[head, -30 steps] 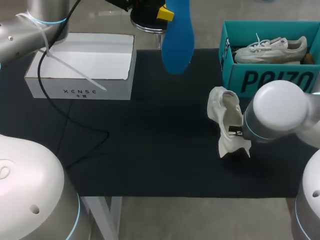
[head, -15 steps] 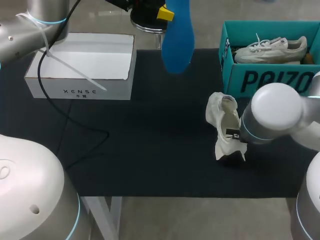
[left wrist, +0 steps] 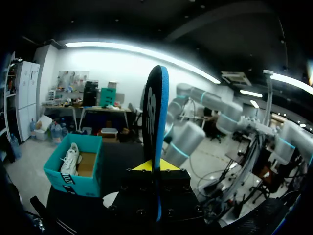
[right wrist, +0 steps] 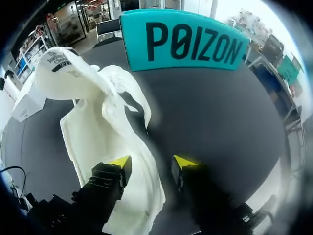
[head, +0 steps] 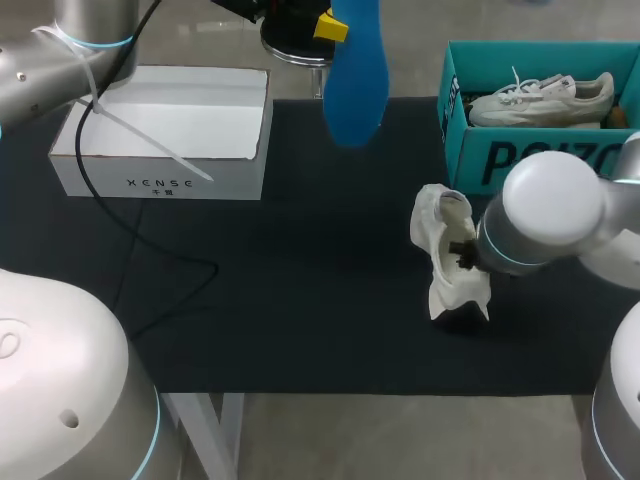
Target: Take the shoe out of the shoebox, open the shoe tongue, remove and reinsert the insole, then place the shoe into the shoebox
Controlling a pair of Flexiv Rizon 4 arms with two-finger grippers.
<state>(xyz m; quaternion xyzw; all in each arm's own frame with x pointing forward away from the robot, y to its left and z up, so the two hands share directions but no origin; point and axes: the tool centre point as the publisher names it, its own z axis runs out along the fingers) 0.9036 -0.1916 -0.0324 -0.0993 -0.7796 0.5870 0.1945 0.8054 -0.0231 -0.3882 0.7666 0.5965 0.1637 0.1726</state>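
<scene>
The white soft shoe (head: 448, 255) is lying outside the teal cardboard shoebox (head: 480, 160), on the black table mat (head: 300, 290) just in front of the box. It is tipped up on one end with its opening facing up. The right gripper (right wrist: 150, 164) is letting go of it at the side wall. Its 2 fingers are standing a little apart with the white fabric between them, and they seem to be releasing this wall, although the edge near 1 finger is blurred.

The left gripper (left wrist: 156, 166) is staying high over the far edge of the mat. It is pressing its 2 yellow tips on the blue foam insole (head: 355, 75), which is hanging free in the air, well apart from the shoe.

I am judging that the first part is done: the shoe is out, its mouth is looking open, and the insole is removed. What is left is to bring the insole down into the shoe, seat it flat, and then put the shoe into the shoebox, where 1 other pale laced sneaker (head: 540, 98) is already lying.
</scene>
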